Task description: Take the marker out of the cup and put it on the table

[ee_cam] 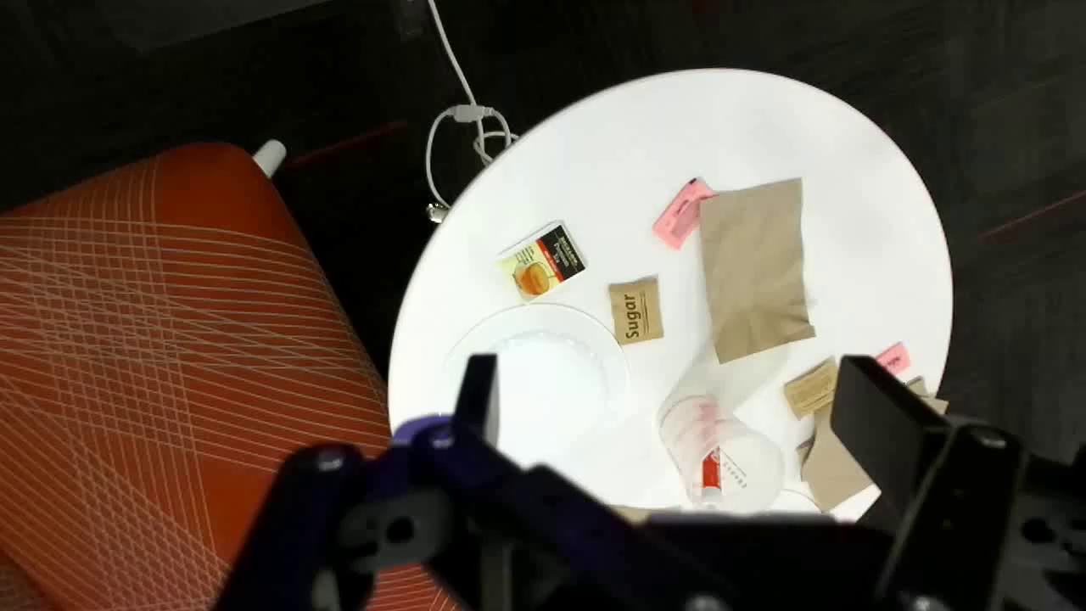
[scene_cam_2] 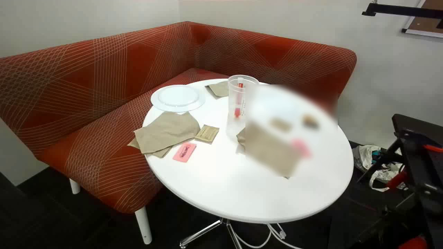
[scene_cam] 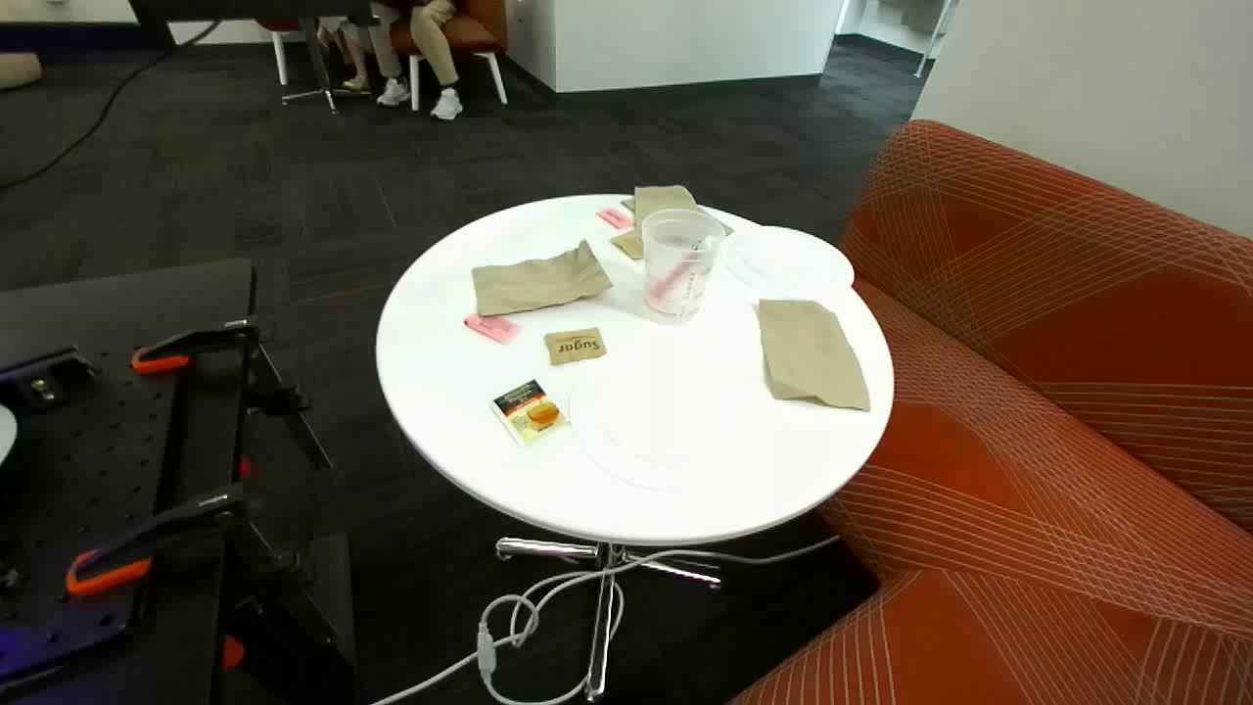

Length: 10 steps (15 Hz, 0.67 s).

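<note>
One slim red-pink marker [scene_cam: 675, 278] leans inside the clear, wide-mouthed plastic cup [scene_cam: 670, 253], and the tool [ee_cam: 666, 399], jaws spread wide, grips nothing! In an exterior view, that cup stands toward one o'clock on the glossy round tabletop [scene_cam: 431, 343], matte tan napkin [scene_cam: 811, 352] at three, line-patterned orange sofa [scene_cam: 998, 470] beyond, dark carpet [scene_cam: 294, 196] at ten.

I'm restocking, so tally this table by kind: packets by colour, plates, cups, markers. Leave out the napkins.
Pink packets: 2
Brown packets: 2
Yellow-and-black packet: 1
Plates: 2
Cup: 1
Marker, inside the cup: 1
Total: 9
</note>
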### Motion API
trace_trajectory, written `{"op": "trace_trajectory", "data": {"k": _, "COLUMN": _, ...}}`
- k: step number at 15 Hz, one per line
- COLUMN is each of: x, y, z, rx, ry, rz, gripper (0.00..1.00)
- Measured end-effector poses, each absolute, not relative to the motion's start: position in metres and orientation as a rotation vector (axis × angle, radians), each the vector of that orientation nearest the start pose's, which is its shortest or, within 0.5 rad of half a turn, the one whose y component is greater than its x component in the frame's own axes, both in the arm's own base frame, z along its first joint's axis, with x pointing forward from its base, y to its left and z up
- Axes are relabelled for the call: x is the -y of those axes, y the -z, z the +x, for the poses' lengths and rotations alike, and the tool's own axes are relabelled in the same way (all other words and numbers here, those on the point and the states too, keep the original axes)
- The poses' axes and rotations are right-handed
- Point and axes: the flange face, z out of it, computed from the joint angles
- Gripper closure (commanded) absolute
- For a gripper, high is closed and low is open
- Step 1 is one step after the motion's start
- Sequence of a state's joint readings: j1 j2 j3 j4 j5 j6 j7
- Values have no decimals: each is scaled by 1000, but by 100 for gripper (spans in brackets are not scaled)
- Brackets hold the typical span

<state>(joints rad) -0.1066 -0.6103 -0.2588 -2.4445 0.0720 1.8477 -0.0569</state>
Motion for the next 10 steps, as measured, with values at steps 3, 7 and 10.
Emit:
{"op": "trace_trajectory", "data": {"k": 3, "x": 136, "y": -506, "z": 346, "rx": -413, "ry": 55, "rz": -2899, "gripper": 0}}
{"op": "trace_trajectory", "data": {"k": 7, "x": 136, "y": -506, "z": 346, "rx": -413, "ry": 54, "rz": -2900, "gripper": 0}}
{"op": "trace_trajectory", "data": {"k": 10, "x": 129, "y": -505, "z": 352, "rx": -409, "ry": 46, "rz": -2914, "gripper": 0}}
